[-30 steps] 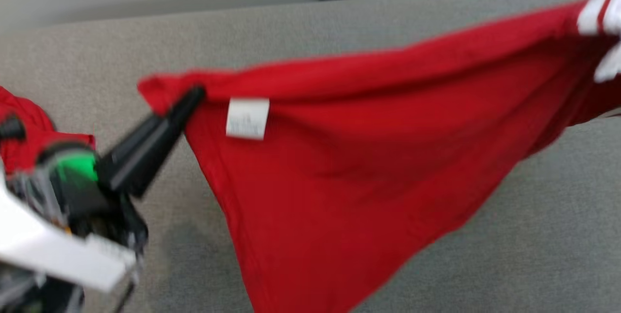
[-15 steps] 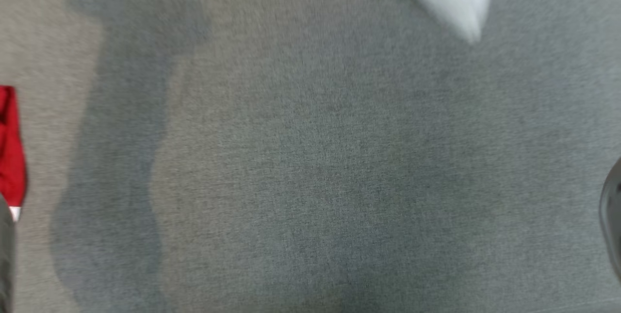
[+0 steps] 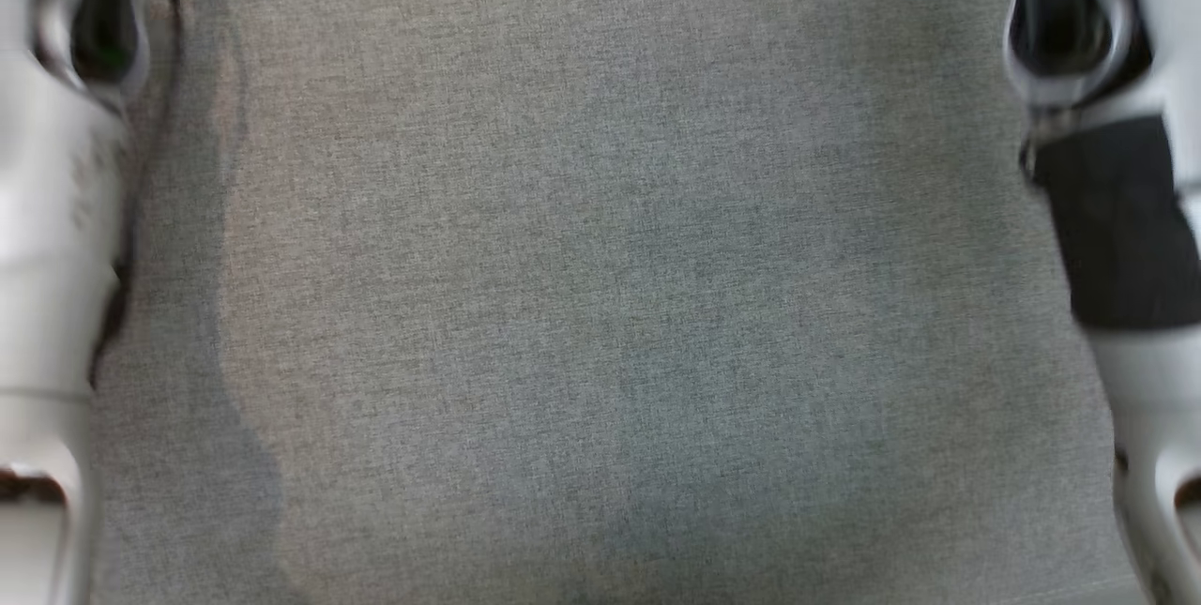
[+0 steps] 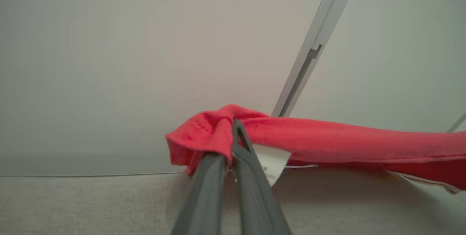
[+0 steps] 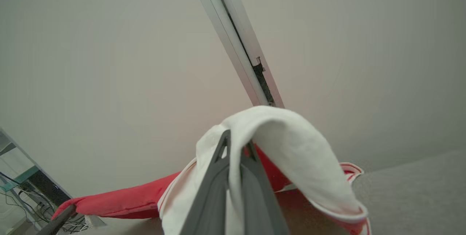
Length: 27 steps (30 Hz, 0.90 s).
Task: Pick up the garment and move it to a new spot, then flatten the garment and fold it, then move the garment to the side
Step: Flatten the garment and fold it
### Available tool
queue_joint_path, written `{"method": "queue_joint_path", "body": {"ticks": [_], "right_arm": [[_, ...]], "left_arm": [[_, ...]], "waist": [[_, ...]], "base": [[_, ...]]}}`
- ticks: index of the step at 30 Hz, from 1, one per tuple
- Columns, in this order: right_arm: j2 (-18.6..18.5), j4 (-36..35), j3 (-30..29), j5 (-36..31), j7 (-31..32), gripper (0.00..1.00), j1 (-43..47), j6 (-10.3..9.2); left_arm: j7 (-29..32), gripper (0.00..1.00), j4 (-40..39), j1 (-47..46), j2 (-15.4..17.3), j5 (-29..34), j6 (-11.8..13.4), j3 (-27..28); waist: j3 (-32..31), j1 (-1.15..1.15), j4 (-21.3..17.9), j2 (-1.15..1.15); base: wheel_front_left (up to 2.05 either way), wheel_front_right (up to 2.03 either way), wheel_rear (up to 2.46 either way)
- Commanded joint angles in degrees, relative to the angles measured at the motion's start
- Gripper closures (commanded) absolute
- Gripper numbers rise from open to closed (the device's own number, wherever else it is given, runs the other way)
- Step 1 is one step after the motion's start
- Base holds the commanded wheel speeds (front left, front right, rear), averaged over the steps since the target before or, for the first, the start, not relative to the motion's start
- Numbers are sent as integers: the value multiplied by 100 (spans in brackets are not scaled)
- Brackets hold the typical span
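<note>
Your left gripper [image 4: 230, 143] and right gripper [image 5: 236, 143] each pinch the garment [image 4: 327, 141], stretching it above the table [image 3: 600, 305], likely for flattening.

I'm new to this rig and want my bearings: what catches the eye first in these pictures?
The red garment, strung up against a pale wall: the left gripper is shut on its corner by a white label, the right gripper on its white part. In the head view, the grey table lies between two pale forearms.
</note>
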Motion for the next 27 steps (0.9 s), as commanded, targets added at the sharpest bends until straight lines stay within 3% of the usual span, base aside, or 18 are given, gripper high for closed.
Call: {"method": "queue_joint_path", "body": {"ticks": [1,4,8,9,13,22,25,27], "right_arm": [[-221,-239,167,298,-104,100,551,0],[-579,-717,462,558,-144,100,1534,0],[-901,-1596,272,851,-153,100,3079,0],[-901,-1596,272,851,-153,100,3079,0],[-1083,-2293,60,856,-149,100,5001,0],[-1127,-3008,-512,638,-151,100,7791,-2],[-1101,-3344,-627,771,-150,100,8413,-1],[-1199,-3421,-694,782,-122,100,8555,-1]], "left_arm": [[-53,100,-84,406,26,-102,-37,-109],[-74,100,-543,1215,123,-304,-45,-359],[-75,100,-1412,2607,237,-482,-38,-377],[-75,100,-1412,2607,237,-482,-38,-377],[-76,100,-2457,4710,266,-565,-14,-144],[-78,100,-4525,8354,-217,-987,788,68],[-70,100,-5119,9046,-427,-1260,854,-52],[41,100,-5359,9247,-369,-1293,897,-89]], "waist": [[-36,0,4,0],[-323,0,57,0],[-929,0,199,0],[-929,0,199,0],[-1843,0,231,0],[-2573,0,255,0],[-2612,0,277,0],[-2623,0,266,0]], "base": [[0,0,0],[0,0,0],[0,0,0],[0,0,0],[0,0,0],[0,0,0],[0,0,0],[0,0,0]]}}
